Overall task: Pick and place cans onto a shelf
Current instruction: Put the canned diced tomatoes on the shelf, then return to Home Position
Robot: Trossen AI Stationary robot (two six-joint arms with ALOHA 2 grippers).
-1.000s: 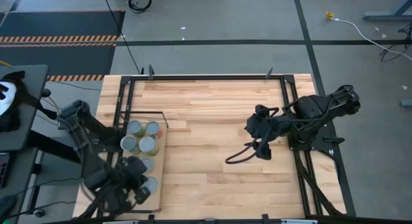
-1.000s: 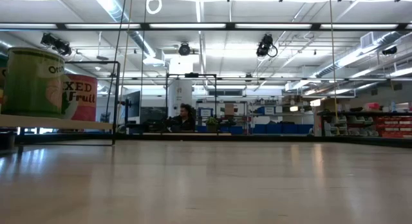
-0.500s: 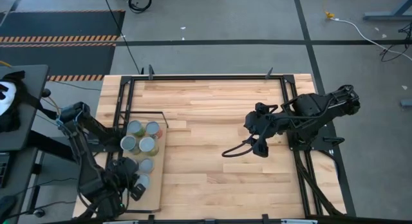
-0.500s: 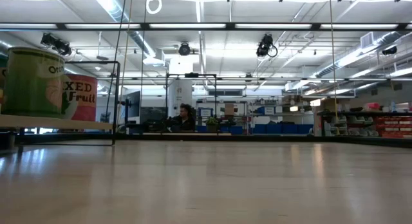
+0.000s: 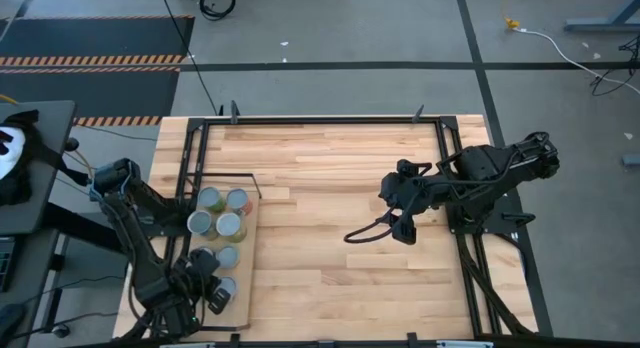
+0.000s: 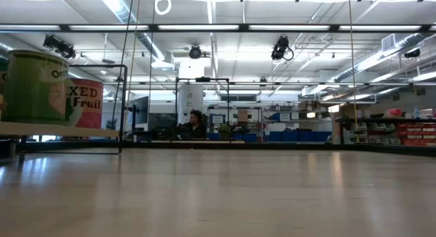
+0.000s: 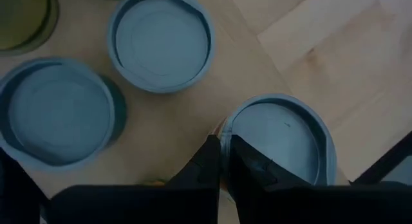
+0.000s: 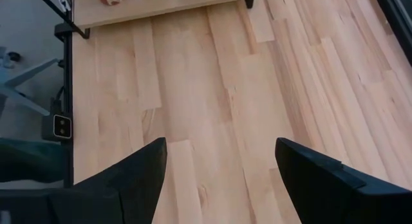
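Several cans with grey lids [image 5: 220, 213] stand on the shelf [image 5: 244, 310], a pale board at the table's left. In the left wrist view, two of them [image 7: 161, 40] [image 7: 58, 111] stand upright on the board [image 7: 167, 127]. My left gripper [image 7: 222, 161] is at the shelf's near end, shut on the rim of another can [image 7: 280, 140] [image 5: 223, 286]. My right gripper [image 5: 400, 228] [image 8: 220, 147] hangs open above the bare tabletop at mid right, holding nothing. The low view shows a green can [image 6: 34, 87] and a red-labelled can [image 6: 85, 104] on the shelf. My left gripper pinches the can's top rim [image 7: 223, 130] between its two fingers. One finger [image 7: 248, 163] lies over the lid inside the rim, the other [image 7: 207, 161] outside the wall. The fingers come from above, slanting down. The can stays upright; whether its base rests on the shelf, I cannot tell.
A black metal frame [image 5: 320, 120] runs around the plank tabletop [image 5: 330, 188]. The shelf's thin black rail [image 5: 255, 180] rises at its far end. A loose black cable [image 5: 365, 235] hangs by my right gripper. Open tabletop lies between shelf and right arm.
My left gripper has sunk toward the shelf's near end, shifting a little toward the table's left edge and rolling at the wrist. The can has come down with it, upright.
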